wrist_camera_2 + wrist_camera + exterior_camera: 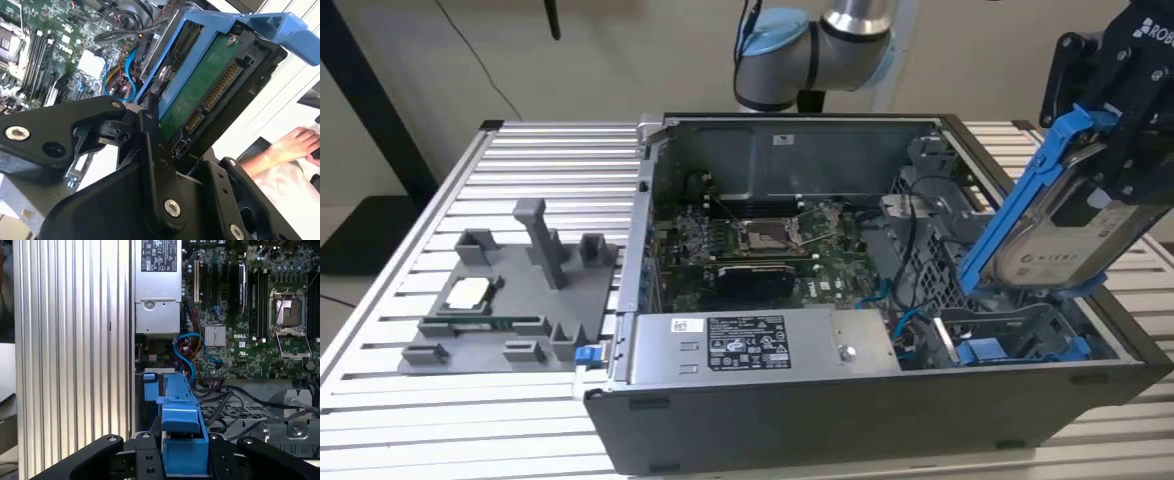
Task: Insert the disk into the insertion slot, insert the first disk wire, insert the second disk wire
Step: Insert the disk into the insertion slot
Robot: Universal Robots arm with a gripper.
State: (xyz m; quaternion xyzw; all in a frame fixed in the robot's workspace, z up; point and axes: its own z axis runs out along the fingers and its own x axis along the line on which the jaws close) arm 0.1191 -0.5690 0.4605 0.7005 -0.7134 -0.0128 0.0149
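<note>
Hand [1110, 160] clamped on disk [1051, 245] at its upper end. Disk tilted, held above slot [1007, 340] at exterior view's right of open computer case [854, 430]. Lower end near slot, not seated. Case rests on slatted table [520, 170].

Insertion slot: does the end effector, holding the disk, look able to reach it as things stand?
Probably yes: the end effector holds the disk tilted above the insertion slot, with nothing seen between; blue cables lie beside it.
</note>
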